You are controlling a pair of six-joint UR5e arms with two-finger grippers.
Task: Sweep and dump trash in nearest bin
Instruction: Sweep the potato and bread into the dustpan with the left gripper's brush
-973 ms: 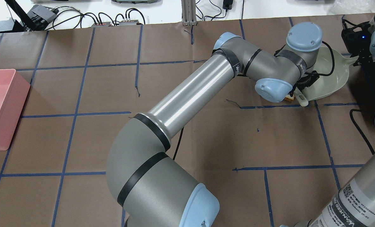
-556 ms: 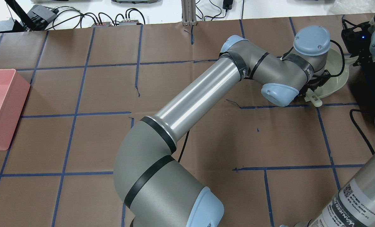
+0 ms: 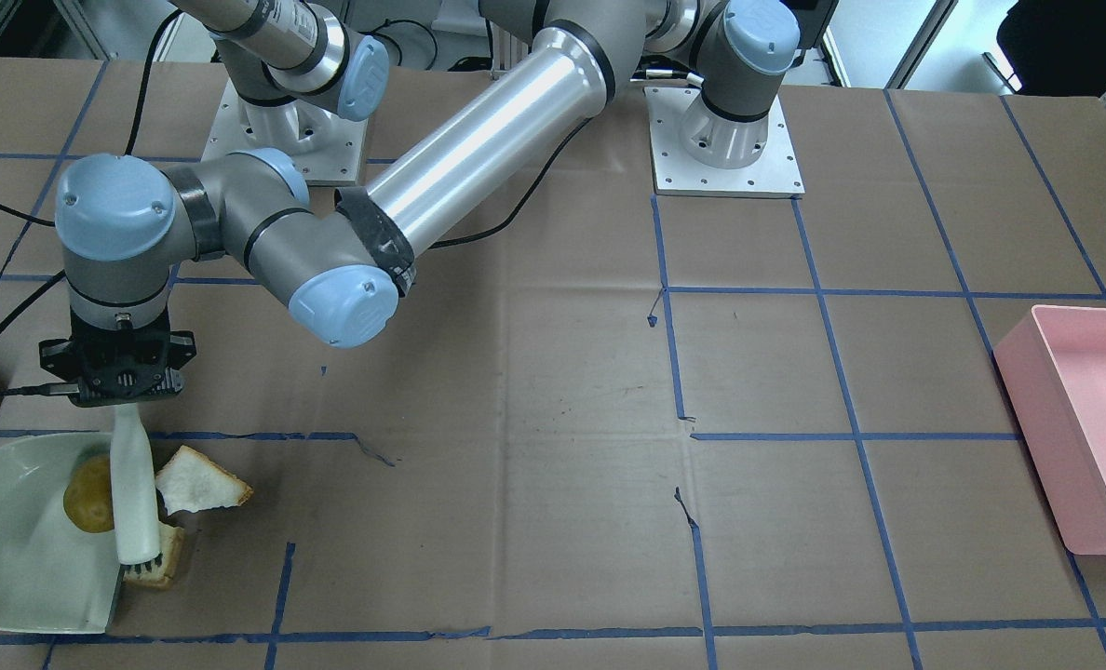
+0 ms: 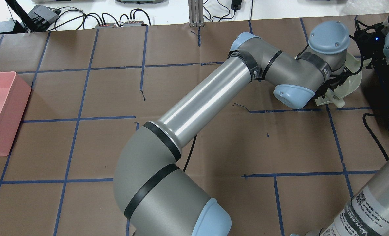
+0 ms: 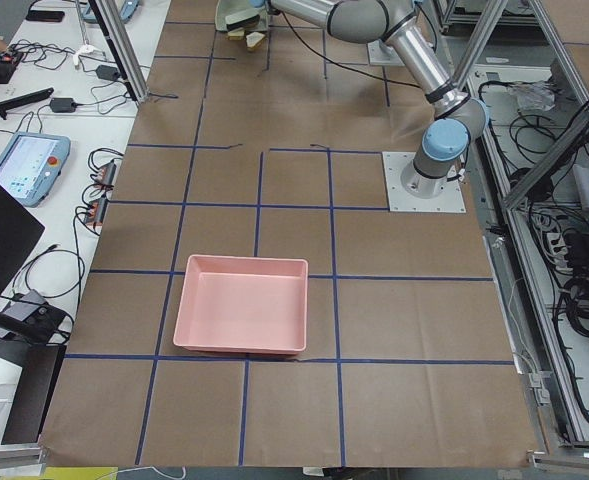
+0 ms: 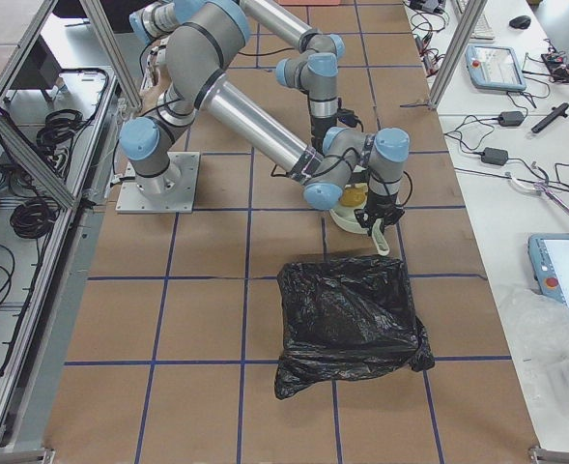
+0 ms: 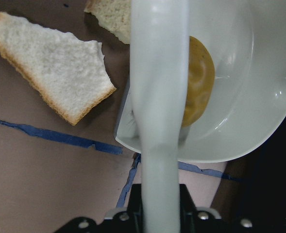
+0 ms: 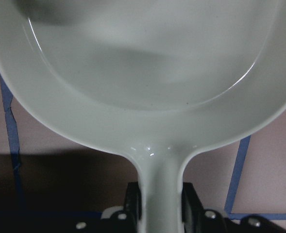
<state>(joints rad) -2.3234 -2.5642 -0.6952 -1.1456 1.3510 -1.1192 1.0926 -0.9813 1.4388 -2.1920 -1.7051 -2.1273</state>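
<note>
My left gripper (image 3: 123,402) is shut on a white brush (image 3: 132,493) and holds it over the mouth of a white dustpan (image 3: 13,558). The yellow-brown potato (image 3: 86,505) lies inside the pan, right beside the brush; it also shows in the left wrist view (image 7: 200,82). One bread piece (image 3: 197,484) lies on the table just outside the pan's lip. The other bread piece (image 3: 160,564) sits at the brush's bristle end by the lip. My right gripper (image 8: 159,211) is shut on the dustpan's handle (image 8: 159,179). In the overhead view my left wrist hides the trash.
A pink bin (image 4: 1,111) stands at the table's far left end. A black trash bag (image 6: 352,324) stands close to the dustpan, on the right end. Blue tape lines grid the brown table cover (image 3: 534,391).
My left wrist has moved right, carrying the brush toward and over the dustpan. The bit of bread that showed in front of the pan is now hidden under the wrist.
</note>
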